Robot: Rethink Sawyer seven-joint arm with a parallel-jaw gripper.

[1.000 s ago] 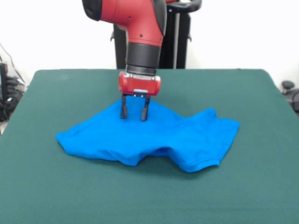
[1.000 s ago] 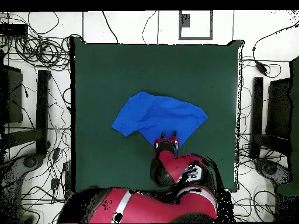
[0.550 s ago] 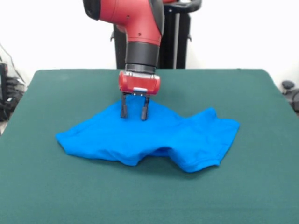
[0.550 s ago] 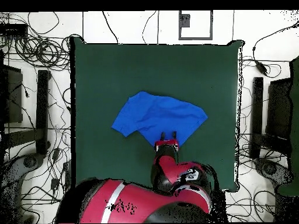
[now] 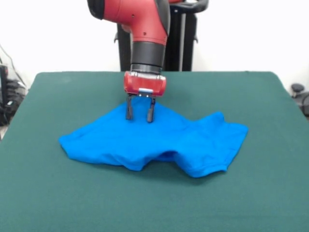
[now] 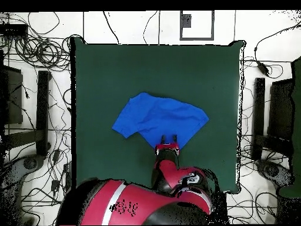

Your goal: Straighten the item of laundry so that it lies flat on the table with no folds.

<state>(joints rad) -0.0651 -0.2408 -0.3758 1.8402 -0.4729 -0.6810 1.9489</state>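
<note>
In the front view, the blue T-shirt (image 5: 154, 140) lies crumpled near the middle of the green table (image 5: 270, 193), and it is not flat. Its long axis runs from left to right across the picture. The left end (image 5: 67, 142) is a rounded, bunched corner. In the middle of the near edge there is a raised fold with a dark hollow under it (image 5: 166, 155). The right end (image 5: 227, 140) is wider, with a hemmed edge that looks like the bottom hem or a sleeve; I cannot tell which.

The gripper (image 5: 139, 116) stands over the far edge of the shirt, a little left of its middle. Its two fingers point down at a slant and are apart, with blue cloth visible between them. The tips seem to touch the fabric or are just above it. Most of the cloth lies toward the camera from the gripper.
</note>
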